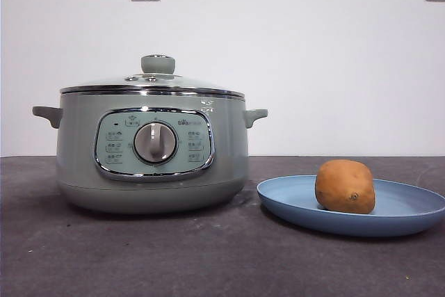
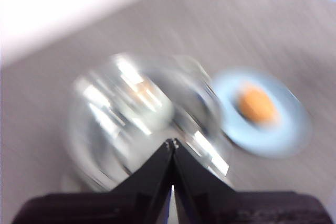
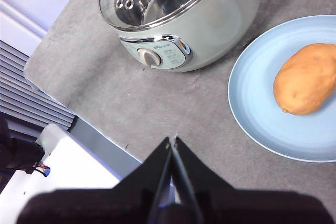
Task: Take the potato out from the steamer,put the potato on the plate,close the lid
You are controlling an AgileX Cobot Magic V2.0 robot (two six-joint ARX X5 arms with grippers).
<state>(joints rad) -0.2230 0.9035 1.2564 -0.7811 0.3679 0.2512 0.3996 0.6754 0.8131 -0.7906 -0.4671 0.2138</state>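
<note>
We've got the potato [image 1: 345, 186] resting on the plate [image 1: 410, 218], right of the steamer [image 1: 151, 151], and the lid [image 1: 153, 83] seated, so nothing looks left but backing clear. Our left gripper [image 2: 172, 142] and right gripper [image 3: 172, 140] hang pinched together, empty. Only the wrist views show them; the left one is blurred.

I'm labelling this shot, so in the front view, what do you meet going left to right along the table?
steamer with the lid closed on it → plate with the potato sitting on its left part.
</note>
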